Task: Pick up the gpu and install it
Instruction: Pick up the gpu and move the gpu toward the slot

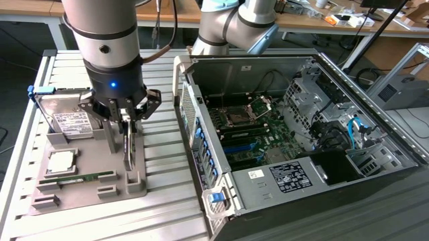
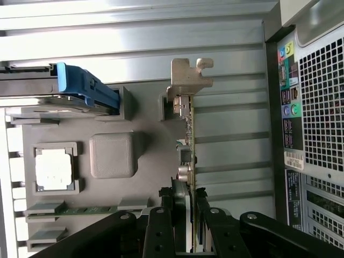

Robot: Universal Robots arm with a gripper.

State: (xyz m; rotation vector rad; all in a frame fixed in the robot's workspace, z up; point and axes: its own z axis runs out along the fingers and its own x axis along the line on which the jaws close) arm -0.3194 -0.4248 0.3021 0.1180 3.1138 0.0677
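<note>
The gripper (image 2: 187, 191) pinches the gpu (image 2: 189, 134) between narrowed fingers. The card hangs upright, clear of the tray (image 1: 80, 188) beneath it.

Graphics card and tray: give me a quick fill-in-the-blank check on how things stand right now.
1. The graphics card hangs by its ____ above the grey tray.
2. The gripper is closed on the card's ____ edge.
3. The hard drive in the tray carries a clip coloured ____.
4. The computer case lies on the exterior view's ____ of the tray.

Missing words: edge; top; blue; right.
</note>
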